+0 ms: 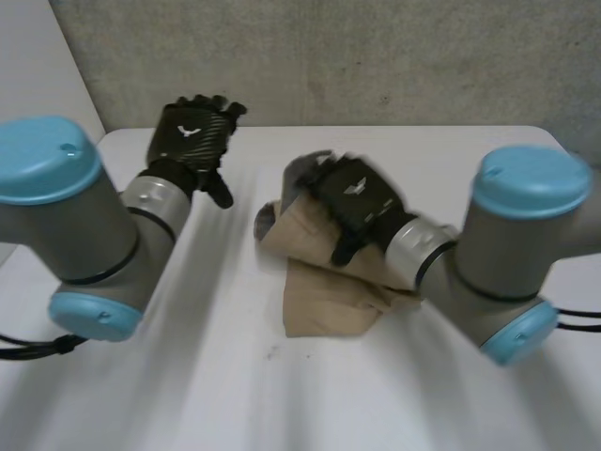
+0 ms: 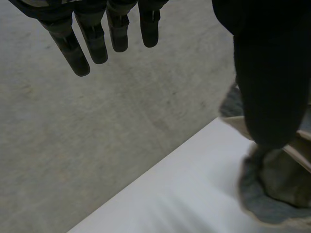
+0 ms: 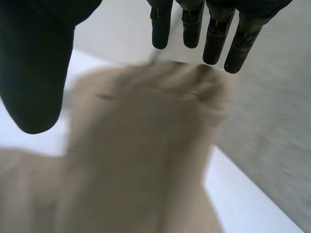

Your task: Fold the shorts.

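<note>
Tan shorts lie bunched at frame centre on the white table. Right hand sits over their far part, fingers straight, thumb apart. Left hand is at upper left, fingers straight and relaxed, clear of the cloth.

Soft, even, moderately bright light.

Right hand with fingers straight and apart, tan shorts blurred under its palm, reaching its fingertips, white table beneath, grey surface beyond the table's edge
</note>
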Robot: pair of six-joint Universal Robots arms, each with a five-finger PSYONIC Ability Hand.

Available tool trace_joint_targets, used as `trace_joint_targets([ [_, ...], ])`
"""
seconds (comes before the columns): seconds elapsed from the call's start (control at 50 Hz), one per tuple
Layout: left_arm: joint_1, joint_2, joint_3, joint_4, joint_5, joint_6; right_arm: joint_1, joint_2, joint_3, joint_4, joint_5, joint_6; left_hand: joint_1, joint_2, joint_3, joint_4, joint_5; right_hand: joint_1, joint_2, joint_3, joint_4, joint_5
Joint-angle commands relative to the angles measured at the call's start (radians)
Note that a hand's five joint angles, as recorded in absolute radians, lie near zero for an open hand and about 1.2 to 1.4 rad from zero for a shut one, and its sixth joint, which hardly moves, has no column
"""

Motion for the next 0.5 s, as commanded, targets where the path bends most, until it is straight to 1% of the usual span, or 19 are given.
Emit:
trace_joint_targets([
  [0.02,-0.123,-0.184,0.156,-0.001,-0.006,-0.021,-0.099,-0.024,-0.043,0.009,0.104,0.255,0.02,0.013,0.001,0.009,-0.006,-0.031,-0.044,-0.042,-0.063,-0.068],
  [0.1,-0.159,-0.265,0.233,0.007,-0.021,-0.025,-0.131,0.028,-0.077,0.038,0.107,0.262,0.023,0.016,0.004,0.012,-0.003,-0.031,-0.044,-0.042,-0.063,-0.068],
  [0.16,-0.165,-0.29,0.271,0.007,-0.043,-0.027,-0.149,0.035,-0.08,0.061,0.098,0.271,0.026,0.019,0.007,0.015,0.0,-0.031,-0.044,-0.042,-0.063,-0.068],
  [0.24,-0.176,-0.291,0.291,0.001,-0.075,-0.025,-0.156,0.022,-0.054,0.078,0.092,0.27,0.026,0.019,0.007,0.015,0.0,-0.031,-0.044,-0.042,-0.063,-0.068],
  [0.34,-0.169,-0.288,0.303,0.004,-0.075,-0.027,-0.186,-0.034,-0.034,0.069,0.091,0.276,0.026,0.019,0.007,0.015,0.0,-0.031,-0.044,-0.042,-0.063,-0.068],
  [0.38,-0.171,-0.285,0.313,0.004,-0.075,-0.027,-0.191,-0.033,-0.043,0.069,0.091,0.281,0.031,0.025,0.013,0.021,0.006,-0.031,-0.044,-0.042,-0.063,-0.068],
  [0.44,-0.174,-0.303,0.328,-0.01,-0.075,-0.028,-0.192,-0.004,-0.074,0.069,0.091,0.296,0.034,0.028,0.016,0.024,0.009,-0.031,-0.044,-0.042,-0.063,-0.068],
  [0.5,-0.182,-0.339,0.326,-0.047,-0.08,-0.033,-0.182,0.06,-0.12,0.089,0.087,0.302,0.029,0.022,0.01,0.018,0.003,-0.031,-0.044,-0.042,-0.063,-0.068],
])
